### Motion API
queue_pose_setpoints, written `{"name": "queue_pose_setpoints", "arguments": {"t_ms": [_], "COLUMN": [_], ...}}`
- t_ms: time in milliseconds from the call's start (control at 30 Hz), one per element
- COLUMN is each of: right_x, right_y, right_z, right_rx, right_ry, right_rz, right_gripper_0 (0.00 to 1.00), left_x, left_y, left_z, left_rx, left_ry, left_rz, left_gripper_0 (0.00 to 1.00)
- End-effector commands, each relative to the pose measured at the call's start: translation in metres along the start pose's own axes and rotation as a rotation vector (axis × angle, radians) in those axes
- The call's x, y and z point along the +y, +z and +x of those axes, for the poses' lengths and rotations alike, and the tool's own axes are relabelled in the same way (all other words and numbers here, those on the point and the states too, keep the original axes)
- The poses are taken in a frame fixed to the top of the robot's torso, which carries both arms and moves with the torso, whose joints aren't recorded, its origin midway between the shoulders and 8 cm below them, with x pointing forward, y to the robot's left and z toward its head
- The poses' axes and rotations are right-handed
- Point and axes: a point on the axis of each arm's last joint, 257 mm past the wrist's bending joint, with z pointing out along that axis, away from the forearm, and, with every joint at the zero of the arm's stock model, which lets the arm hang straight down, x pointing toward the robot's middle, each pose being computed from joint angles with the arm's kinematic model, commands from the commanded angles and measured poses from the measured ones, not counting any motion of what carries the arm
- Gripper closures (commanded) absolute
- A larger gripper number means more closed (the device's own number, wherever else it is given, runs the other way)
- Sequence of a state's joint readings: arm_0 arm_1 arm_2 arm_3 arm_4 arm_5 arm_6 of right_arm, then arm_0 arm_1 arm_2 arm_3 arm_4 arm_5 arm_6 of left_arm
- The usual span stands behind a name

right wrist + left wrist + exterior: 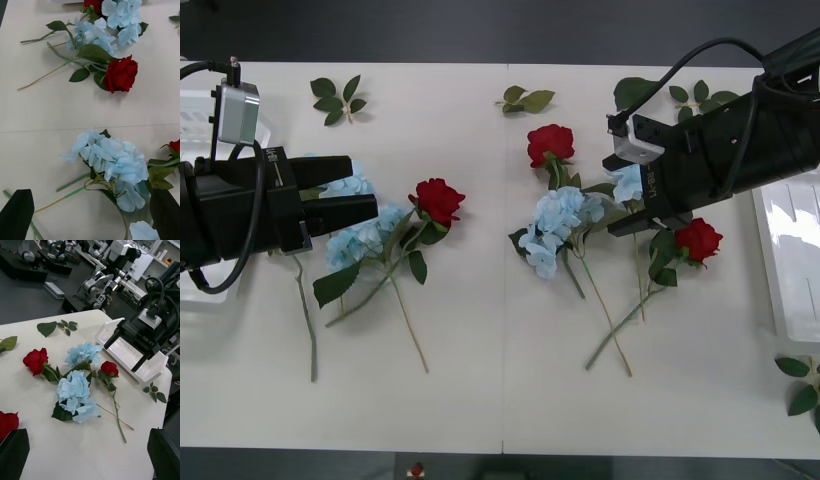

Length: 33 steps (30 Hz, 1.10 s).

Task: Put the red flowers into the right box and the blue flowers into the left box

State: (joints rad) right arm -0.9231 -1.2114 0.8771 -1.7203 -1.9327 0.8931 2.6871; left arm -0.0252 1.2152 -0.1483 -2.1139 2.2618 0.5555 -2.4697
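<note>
The red flowers (440, 200) and the blue flowers (556, 224) all lie loose on the table (480, 400), with none in a box yet, so the sorting looks to be at its start.

The right gripper (620, 195) hangs with its black fingers spread wide. It is over the right-hand heap, above a pale blue cluster (628, 185) and with a red rose (698, 240) just to its near right. The open jaws suggest it is lining up for a pick, though which stem it means to take cannot be told. The rose would suit it better, since the right box (790, 250) lies close by at the table's right edge.

The left gripper (365, 185) is also spread and holds nothing. It hovers above the blue blooms (365, 238) of the left-hand heap. Those are its natural share, because the left box (192, 108) sits at the far left corner behind that arm.

In both heaps the stems cross. The left rose rests against the blue cluster's leaves. In the right heap a second rose (551, 143) lies at the far side, touching the blue petals. A grip low on a bare stem would probably keep neighbours from being dragged along.

Loose leaf sprigs (335, 98) lie along the far edge, well apart from the heaps.
</note>
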Motion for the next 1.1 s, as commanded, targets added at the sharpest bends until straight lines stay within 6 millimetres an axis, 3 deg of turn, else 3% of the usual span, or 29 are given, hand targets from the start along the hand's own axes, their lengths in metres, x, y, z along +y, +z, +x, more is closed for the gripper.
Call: {"name": "queue_pose_setpoints", "arguments": {"t_ms": [33,1100], "right_x": [-0.0066,-0.0066], "right_y": [-0.0044,-0.0044], "right_z": [-0.0182,-0.0182], "right_rx": [-0.025,-0.025], "right_ry": [-0.048,-0.048], "right_rz": [0.018,0.018], "right_gripper_0": [0.1,0.1], "left_x": [0.0002,0.0002], "left_y": [-0.0019,-0.0019], "left_z": [-0.0176,-0.0176], "left_rx": [-0.004,-0.004], "left_ry": [0.078,0.078], "left_rz": [0.0,0.0], "left_gripper_0": [0.06,0.06]}}
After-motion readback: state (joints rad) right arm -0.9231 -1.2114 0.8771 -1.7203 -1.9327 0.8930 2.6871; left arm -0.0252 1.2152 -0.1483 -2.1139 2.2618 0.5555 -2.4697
